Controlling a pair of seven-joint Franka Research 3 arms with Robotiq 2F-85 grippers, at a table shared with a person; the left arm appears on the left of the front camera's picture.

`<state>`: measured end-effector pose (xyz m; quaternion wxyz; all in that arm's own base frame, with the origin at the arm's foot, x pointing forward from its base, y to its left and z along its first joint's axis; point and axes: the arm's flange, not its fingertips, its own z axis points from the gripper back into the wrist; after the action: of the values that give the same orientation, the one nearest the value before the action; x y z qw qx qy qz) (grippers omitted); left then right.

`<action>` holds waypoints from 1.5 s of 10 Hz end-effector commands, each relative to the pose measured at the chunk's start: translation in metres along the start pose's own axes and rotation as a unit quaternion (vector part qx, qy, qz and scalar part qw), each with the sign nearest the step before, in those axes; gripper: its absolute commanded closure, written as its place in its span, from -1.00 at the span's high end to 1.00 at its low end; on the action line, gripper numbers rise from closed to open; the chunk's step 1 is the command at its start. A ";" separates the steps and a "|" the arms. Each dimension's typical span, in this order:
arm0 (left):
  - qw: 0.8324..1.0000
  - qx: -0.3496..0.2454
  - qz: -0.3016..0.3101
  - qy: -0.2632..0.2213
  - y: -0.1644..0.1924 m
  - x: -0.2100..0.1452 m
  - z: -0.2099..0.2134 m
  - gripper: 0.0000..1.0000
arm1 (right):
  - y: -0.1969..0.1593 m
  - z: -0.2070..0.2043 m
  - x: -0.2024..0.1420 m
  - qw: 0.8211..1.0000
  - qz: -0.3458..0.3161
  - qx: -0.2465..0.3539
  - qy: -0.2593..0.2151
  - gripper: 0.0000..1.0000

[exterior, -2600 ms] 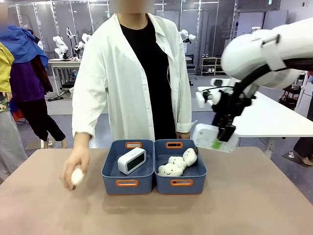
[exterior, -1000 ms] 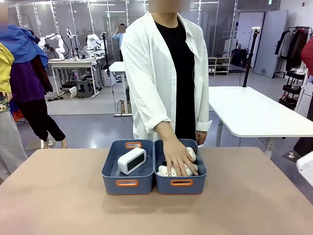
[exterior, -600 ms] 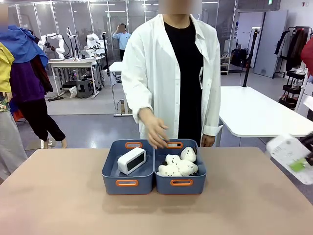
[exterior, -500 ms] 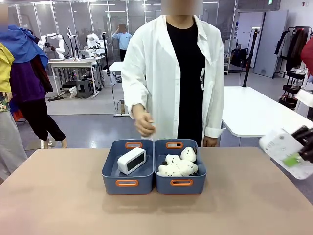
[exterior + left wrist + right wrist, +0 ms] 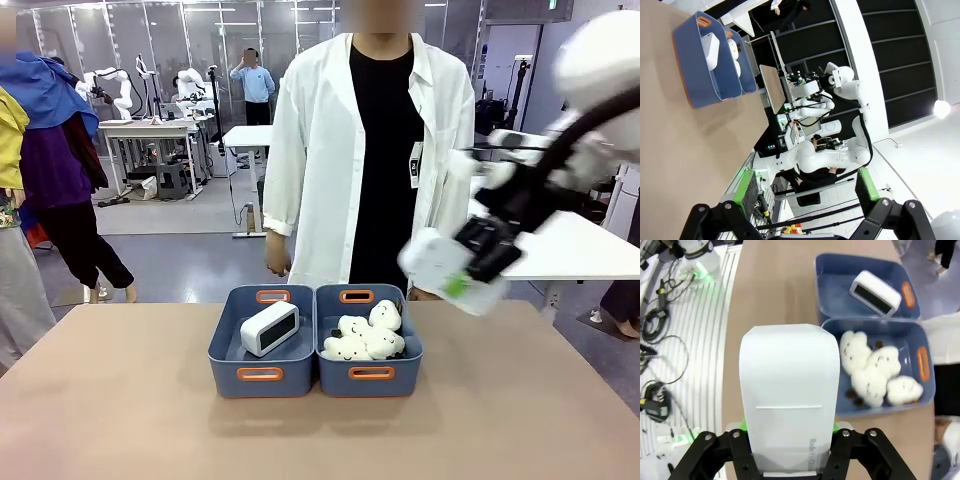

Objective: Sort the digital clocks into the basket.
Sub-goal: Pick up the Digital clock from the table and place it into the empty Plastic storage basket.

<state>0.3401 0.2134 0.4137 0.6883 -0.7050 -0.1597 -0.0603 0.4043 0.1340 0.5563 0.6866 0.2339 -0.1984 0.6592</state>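
Observation:
My right gripper (image 5: 478, 262) is shut on a white digital clock (image 5: 447, 269) and holds it in the air above and to the right of the two blue baskets. The right wrist view has that clock (image 5: 788, 395) upright between the green pads. A second digital clock (image 5: 269, 328) with a grey display lies tilted in the left basket (image 5: 260, 371); the right wrist view has this clock (image 5: 875, 292) too. My left gripper (image 5: 805, 189) is open and nothing is between its fingers.
The right basket (image 5: 370, 372) holds cream cloud plush toys (image 5: 366, 334). A person in a white coat (image 5: 370, 150) stands behind the baskets, hands at their sides. A white table (image 5: 575, 245) stands behind my right arm.
My right arm has swung back in from the right edge with the clock, toward the baskets. The person drew a hand out of the right basket and lowered it.

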 end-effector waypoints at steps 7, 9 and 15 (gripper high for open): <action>1.000 0.005 -0.002 0.003 -0.004 -0.004 0.001 1.00 | -0.101 -0.189 0.199 0.970 0.134 0.046 0.200 0.05; 1.000 0.005 -0.002 0.003 -0.004 -0.004 0.001 1.00 | -0.103 -0.226 0.209 0.962 0.175 0.048 0.201 0.05; 1.000 0.005 -0.002 0.003 -0.004 -0.004 0.001 1.00 | -0.128 -0.316 0.185 0.934 0.245 0.068 0.252 0.05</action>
<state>0.3399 0.2137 0.4137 0.6884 -0.7049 -0.1599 -0.0601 0.5240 0.4606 0.3988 0.5225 0.0601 -0.0218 0.8503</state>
